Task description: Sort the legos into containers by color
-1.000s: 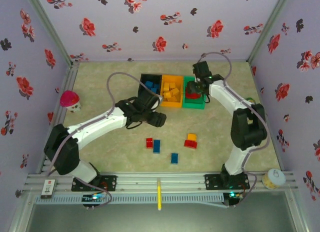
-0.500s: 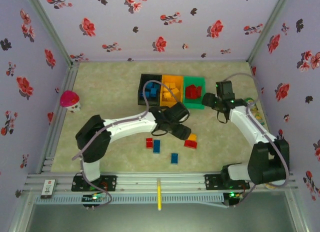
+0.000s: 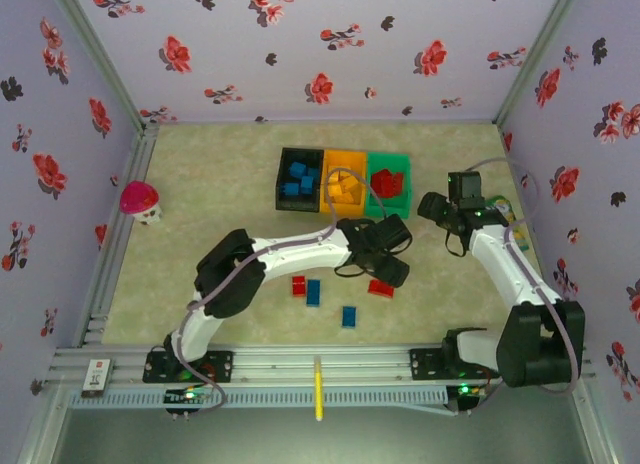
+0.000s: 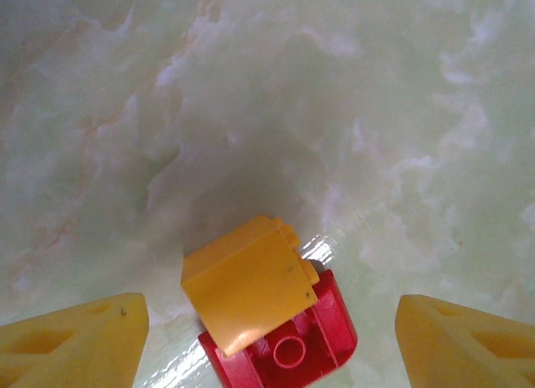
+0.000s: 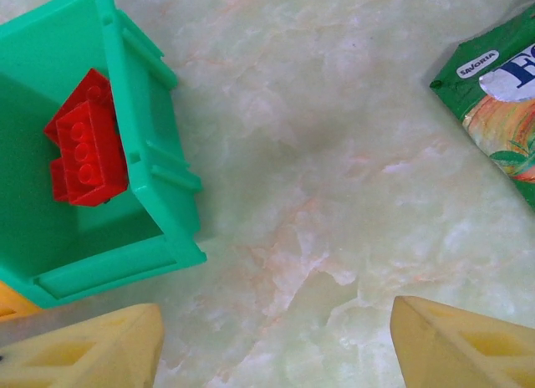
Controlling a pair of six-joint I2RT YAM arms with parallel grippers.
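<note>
**Most bricks are in the bins, five are left**

Close to the arms, a blue brick [image 3: 349, 316] lies alone on the table [image 3: 220, 174]. A little farther, the other blue brick [image 3: 313, 292] and a red brick [image 3: 298, 285] lie close together. None of these three is in a bin yet.

To their right, a yellow brick [image 4: 249, 292] sits on top of the bottom red brick [image 4: 292, 354]. The left gripper [image 3: 390, 272] hangs right over this pair. Its jaws are wide apart, with one finger on each side of the pair, and they touch nothing. It holds nothing. I think the yellow brick is the one to grab next. It may have to come off the red one first, because the two look stuck together.

Farther off on the right, the right gripper [image 5: 276, 313] is over bare table, just beside the green bin [image 5: 159, 179]. Its jaws are wide apart too, and it is empty.

At the far end, three bins stand in a row. The black bin [image 3: 300, 152] has blue bricks [image 3: 298, 179] in it. The orange bin [image 3: 345, 157] has yellow bricks [image 3: 345, 187]. The green bin has red bricks [image 5: 84, 150]. Every colour I can see is in its own bin.

So I think a big part of the job is done. Five bricks are left to sort: two blue, two red and one yellow.
</note>
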